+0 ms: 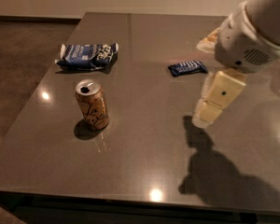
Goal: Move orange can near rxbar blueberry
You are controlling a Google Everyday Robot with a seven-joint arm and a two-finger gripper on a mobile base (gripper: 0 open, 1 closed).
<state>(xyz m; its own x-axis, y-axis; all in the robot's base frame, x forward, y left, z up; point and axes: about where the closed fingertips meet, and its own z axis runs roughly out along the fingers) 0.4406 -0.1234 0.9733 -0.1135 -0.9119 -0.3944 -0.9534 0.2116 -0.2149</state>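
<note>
The orange can (91, 104) stands upright on the dark table (140, 171), left of centre, with its top opened. The rxbar blueberry (187, 67), a small flat dark blue wrapper, lies further back and to the right of the can. My gripper (201, 82) hangs above the table at the right, well right of the can and just in front of the bar. It is open and empty. One pale finger (218, 98) points down and left; the other (208, 41) shows behind the white wrist.
A larger blue and white snack bag (86, 56) lies at the back left, behind the can. The table's left edge drops to a brown floor (18, 69). The arm's shadow (214, 171) falls on the front right of the table.
</note>
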